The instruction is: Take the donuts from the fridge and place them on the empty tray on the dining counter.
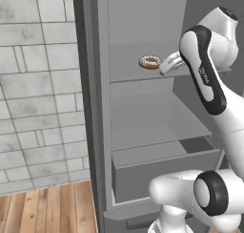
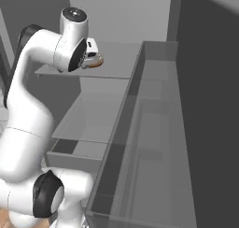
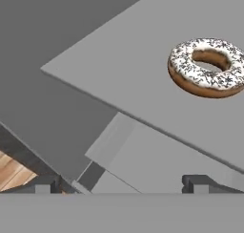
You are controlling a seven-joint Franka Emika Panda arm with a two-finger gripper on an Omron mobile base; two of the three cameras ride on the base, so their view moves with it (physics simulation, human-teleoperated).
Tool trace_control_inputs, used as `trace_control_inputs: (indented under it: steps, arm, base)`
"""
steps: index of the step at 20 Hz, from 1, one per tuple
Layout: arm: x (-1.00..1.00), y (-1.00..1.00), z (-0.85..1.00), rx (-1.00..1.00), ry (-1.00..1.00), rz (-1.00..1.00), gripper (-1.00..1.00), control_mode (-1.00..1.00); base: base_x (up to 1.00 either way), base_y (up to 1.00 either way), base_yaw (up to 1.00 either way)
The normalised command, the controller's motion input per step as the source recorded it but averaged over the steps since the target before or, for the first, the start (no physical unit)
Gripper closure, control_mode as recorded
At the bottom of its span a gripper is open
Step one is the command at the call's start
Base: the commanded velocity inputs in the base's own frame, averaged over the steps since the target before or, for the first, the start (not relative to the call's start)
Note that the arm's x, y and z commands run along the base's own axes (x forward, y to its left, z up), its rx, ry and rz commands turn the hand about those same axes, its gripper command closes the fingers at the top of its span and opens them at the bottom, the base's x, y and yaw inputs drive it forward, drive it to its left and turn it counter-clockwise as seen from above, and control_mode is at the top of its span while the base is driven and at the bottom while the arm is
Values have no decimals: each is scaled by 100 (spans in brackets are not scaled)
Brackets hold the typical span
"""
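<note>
1. Fridge [image 1: 143,132]: you had it open, giving the arm access to its grey shelves.
2. Gripper [image 1: 167,65]: spread and empty, poised beside the target.
3. Sprinkled donut [image 3: 208,67]: lay flat on the upper shelf [image 3: 133,79], ungrasped.
</note>
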Motion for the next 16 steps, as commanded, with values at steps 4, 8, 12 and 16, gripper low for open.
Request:
trace_control_inputs:
  steps: [4, 8, 12, 16]
  arm:
    - [72, 14, 0, 0, 0, 5, -100, -100]
    - [62, 11, 0, 0, 0, 0, -100, -100]
    - [55, 0, -3, 0, 0, 0, -100, -100]
    - [54, 3, -15, 0, 0, 0, -100, -100]
  base:
    - [0, 0, 0]
    - [0, 0, 0]
    - [0, 0, 0]
    - [0, 0, 0]
